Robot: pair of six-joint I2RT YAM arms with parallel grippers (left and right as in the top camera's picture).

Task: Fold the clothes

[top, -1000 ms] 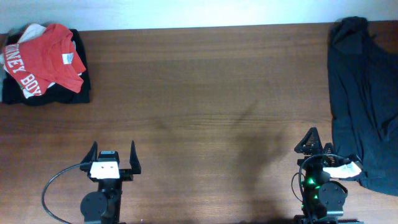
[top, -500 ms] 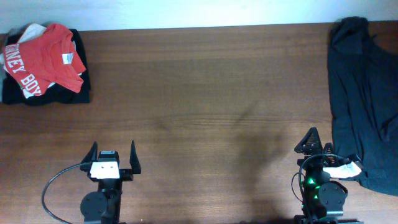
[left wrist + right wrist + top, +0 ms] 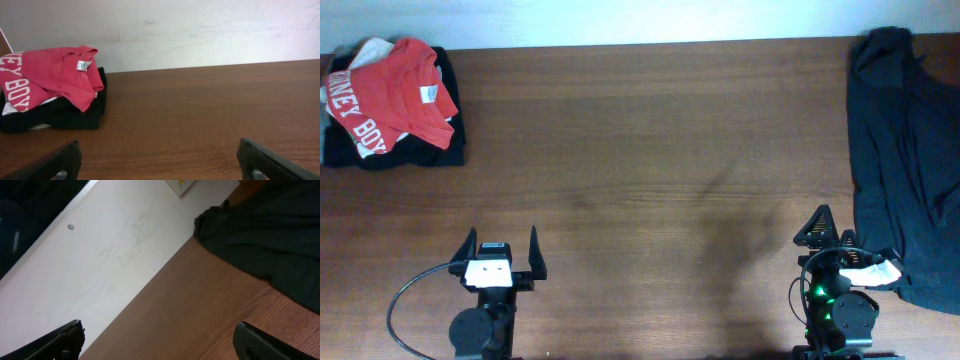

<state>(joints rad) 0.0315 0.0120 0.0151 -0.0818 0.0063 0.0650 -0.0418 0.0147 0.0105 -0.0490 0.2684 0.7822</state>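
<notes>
My left gripper [image 3: 501,245] and my right gripper [image 3: 159,341] sit at the near edge of the table [image 3: 650,140], each with its fingers spread wide apart and nothing between them. The clothes [image 3: 905,150], a dark charcoal garment, lie loosely spread and unfolded along the right end of the table, from the far edge down to just beside my right gripper. At the far left corner, well apart from the clothes, a red T-shirt [image 3: 395,85] with white lettering lies on top of a pile of black fabric [image 3: 435,150].
</notes>
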